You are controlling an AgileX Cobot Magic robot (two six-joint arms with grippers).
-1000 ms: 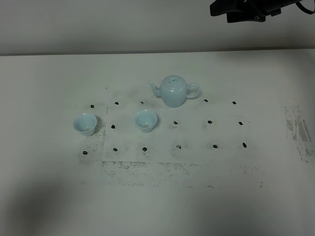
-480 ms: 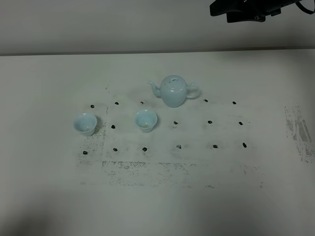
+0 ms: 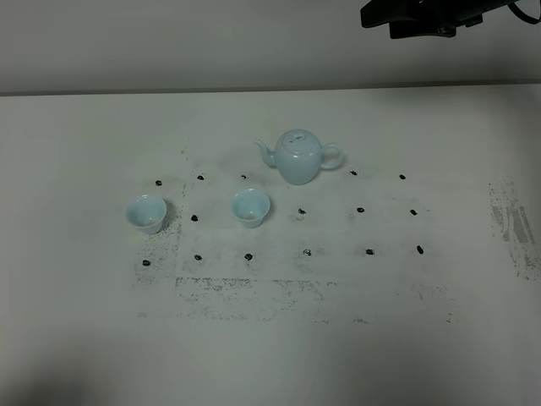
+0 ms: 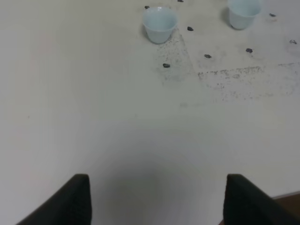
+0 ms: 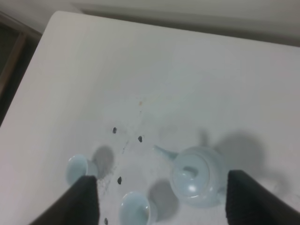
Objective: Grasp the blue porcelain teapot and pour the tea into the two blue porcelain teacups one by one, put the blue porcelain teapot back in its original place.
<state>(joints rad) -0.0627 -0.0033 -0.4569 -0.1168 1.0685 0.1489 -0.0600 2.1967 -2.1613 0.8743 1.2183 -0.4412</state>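
The two blue porcelain teacups (image 3: 145,212) (image 3: 251,207) are set left of centre on the table (image 3: 406,338), the blue porcelain teapot (image 3: 297,156) upper centre. The left fingers (image 4: 75,201) and right fingers (image 5: 86,201) are held spread, empty. The teapot could be knocked over by a misjudged descent.

One blue porcelain teapot (image 3: 297,156), two blue porcelain teacups (image 3: 145,212) (image 3: 251,207), one table (image 3: 423,338)

I see left gripper (image 4: 157,202): two matte black fingers (image 4: 70,204), blunt, slanted inner edges. Right gripper (image 5: 161,200): same black wedge shapes. On high camera I make out black angular arm housing (image 3: 423,15), thin dark cable (image 3: 520,10) attached.
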